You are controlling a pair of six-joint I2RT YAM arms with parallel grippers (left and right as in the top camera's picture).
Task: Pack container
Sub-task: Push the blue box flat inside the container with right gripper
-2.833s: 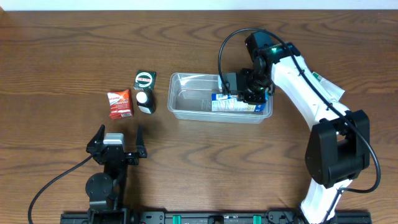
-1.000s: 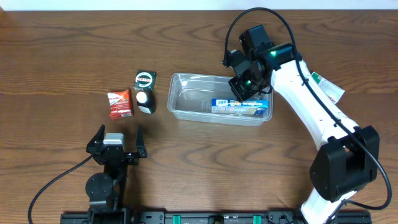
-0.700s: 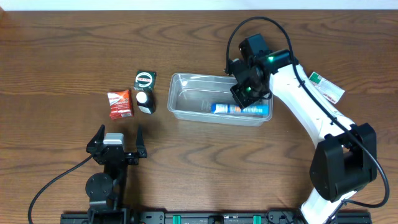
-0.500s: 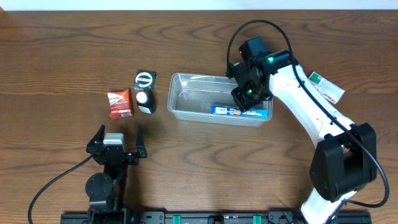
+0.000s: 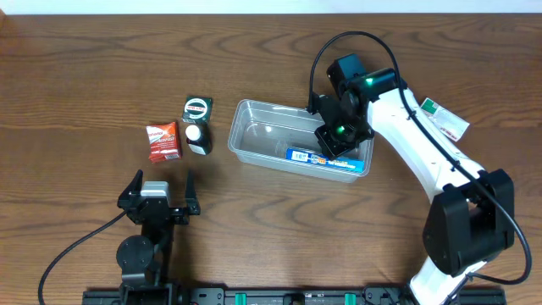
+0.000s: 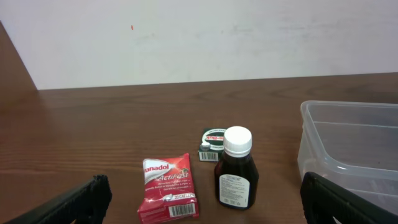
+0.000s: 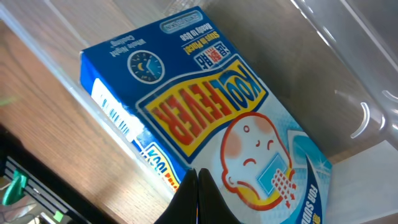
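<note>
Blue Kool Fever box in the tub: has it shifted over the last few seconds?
Yes. Judged against the dark bottle in the overhead view, the blue box has slid toward the near wall of the container.

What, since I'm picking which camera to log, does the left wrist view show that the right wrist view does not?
Only the left wrist view: a red Panadol sachet, a small green box and a dark bottle with a white cap on the table, with the left fingers spread wide at the lower corners. Only the right wrist view: a blue Kool Fever box lying in the container, with the right fingers closed together near it. Both: the container and the wooden table.
</note>
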